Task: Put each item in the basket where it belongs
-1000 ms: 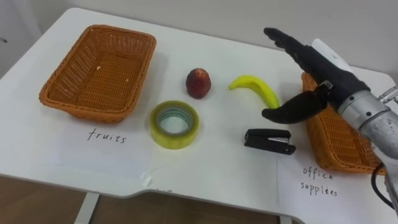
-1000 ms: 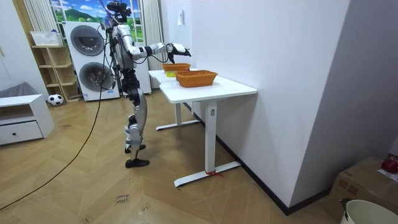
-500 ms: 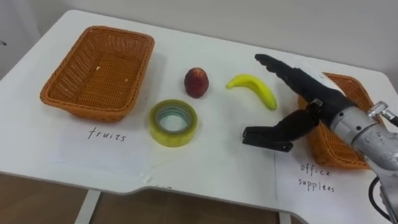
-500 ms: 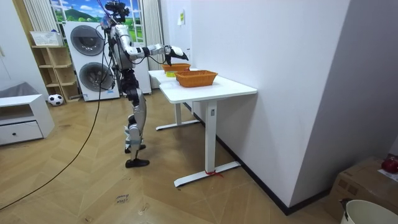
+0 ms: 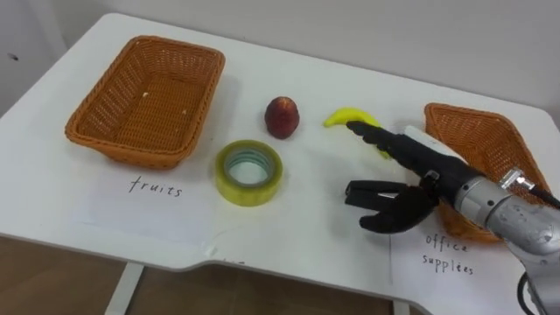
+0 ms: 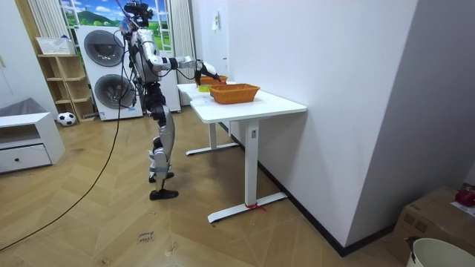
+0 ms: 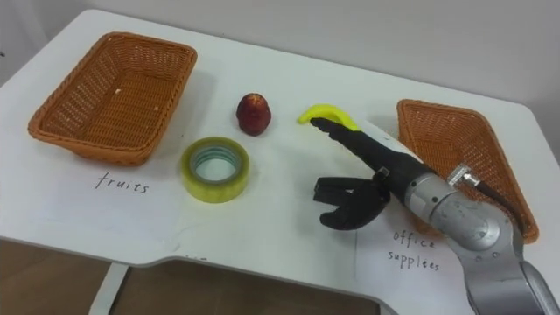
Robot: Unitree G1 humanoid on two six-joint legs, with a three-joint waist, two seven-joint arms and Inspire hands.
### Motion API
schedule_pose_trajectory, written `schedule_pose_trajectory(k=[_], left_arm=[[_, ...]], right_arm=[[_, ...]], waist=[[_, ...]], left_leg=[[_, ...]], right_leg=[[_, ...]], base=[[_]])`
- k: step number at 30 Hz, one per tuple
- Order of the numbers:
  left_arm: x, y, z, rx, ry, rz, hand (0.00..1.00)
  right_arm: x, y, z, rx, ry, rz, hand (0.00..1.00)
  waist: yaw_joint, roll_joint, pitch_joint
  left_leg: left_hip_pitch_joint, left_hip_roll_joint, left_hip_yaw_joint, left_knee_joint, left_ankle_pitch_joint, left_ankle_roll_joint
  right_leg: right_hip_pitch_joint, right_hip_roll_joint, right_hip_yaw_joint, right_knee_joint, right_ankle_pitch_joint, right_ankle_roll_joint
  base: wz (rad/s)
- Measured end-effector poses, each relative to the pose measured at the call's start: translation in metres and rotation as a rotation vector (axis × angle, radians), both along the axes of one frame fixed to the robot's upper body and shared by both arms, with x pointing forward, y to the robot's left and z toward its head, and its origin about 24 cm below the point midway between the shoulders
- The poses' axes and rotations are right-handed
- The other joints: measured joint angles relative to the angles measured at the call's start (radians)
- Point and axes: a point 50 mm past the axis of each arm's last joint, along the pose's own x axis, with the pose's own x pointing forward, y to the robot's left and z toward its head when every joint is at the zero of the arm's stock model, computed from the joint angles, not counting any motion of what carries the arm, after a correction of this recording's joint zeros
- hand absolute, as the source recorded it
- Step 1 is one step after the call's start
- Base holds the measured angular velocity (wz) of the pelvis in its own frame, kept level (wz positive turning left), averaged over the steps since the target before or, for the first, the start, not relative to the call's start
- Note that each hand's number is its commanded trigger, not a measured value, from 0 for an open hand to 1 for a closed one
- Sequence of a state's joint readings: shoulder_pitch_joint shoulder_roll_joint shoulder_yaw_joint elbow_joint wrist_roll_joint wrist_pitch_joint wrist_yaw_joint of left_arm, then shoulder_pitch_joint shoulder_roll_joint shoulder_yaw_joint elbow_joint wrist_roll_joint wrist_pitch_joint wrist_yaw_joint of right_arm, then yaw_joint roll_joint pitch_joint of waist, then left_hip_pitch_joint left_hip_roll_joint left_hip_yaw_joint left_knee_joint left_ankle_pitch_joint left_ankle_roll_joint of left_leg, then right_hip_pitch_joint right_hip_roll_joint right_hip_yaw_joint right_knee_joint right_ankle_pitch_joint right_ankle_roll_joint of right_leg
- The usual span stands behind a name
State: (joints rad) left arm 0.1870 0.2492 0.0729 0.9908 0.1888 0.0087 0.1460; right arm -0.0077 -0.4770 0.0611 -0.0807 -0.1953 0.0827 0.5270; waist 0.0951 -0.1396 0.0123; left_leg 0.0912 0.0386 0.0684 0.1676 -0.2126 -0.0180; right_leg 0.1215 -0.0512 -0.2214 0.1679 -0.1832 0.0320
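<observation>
Lower right in the frame, the right hand (image 5: pixel 435 178) hangs over the black stapler (image 5: pixel 366 190) on the white surface (image 5: pixel 297 223), fingers (image 5: pixel 389 142) wide and thumb low to bracket it, likely for the office-supplies basket (image 5: pixel 477 140) alongside.

"fruits" handwritten on sheet (image 5: pixel 114 214) before left basket (image 5: pixel 149 96); "office supplies" on second sheet (image 5: pixel 446 280) before right basket (image 5: pixel 481 140).

Wicker baskets, two: left basket (image 5: pixel 144 96) and right basket (image 5: pixel 477 140). Fruit, two pieces: one peach (image 5: pixel 282 116), one banana (image 5: pixel 343 115). Office supplies, two: one roll of yellow tape (image 5: pixel 249 172), one black stapler (image 5: pixel 359 190); paper labels, two: left label (image 5: pixel 157 197), right label (image 5: pixel 437 271).
</observation>
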Motion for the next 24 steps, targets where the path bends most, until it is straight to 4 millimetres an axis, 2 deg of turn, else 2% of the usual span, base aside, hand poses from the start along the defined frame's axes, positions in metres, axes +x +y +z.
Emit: schedule_pose_trajectory(k=[7, 14, 19, 24], left_arm=[[0.009, -0.003, 0.003, 0.014, -0.044, -0.026, 0.0], [0.007, -0.003, 0.002, 0.014, -0.04, -0.025, 0.0], [0.009, -0.003, 0.003, 0.013, -0.044, -0.027, 0.0], [0.009, -0.01, 0.0, -0.004, -0.044, -0.02, 0.0]], right_arm=[[-0.003, 0.005, -0.014, -0.013, 0.077, 0.041, 0.0], [-0.003, 0.005, -0.015, -0.015, 0.086, 0.049, 0.0], [-0.004, 0.003, -0.018, -0.025, 0.104, 0.037, 0.0], [0.0, 0.001, -0.016, -0.101, 0.085, 0.028, 0.0]], waist=[[0.02, 0.001, 0.0009], [0.021, 0.001, 0.0005], [0.019, -0.008, 0.0007], [0.02, -0.011, -0.0004]], left_leg=[[-0.01, 0.0, 0.002, 0.0, 0.0, 0.0], [-0.011, 0.0, -0.002, -0.001, 0.0, 0.0], [-0.011, 0.0, -0.002, -0.001, 0.0, 0.0], [-0.012, -0.002, -0.001, 0.0, 0.0, 0.0]], right_leg=[[-0.011, -0.001, 0.001, -0.001, 0.0, 0.0], [-0.015, 0.0, 0.002, -0.001, 0.0, 0.0], [-0.016, 0.0, 0.003, -0.001, 0.0, 0.0], [-0.018, 0.0, 0.024, -0.001, 0.0, 0.0]], base=[[-0.01], [0.0], [0.0], [-0.01]])
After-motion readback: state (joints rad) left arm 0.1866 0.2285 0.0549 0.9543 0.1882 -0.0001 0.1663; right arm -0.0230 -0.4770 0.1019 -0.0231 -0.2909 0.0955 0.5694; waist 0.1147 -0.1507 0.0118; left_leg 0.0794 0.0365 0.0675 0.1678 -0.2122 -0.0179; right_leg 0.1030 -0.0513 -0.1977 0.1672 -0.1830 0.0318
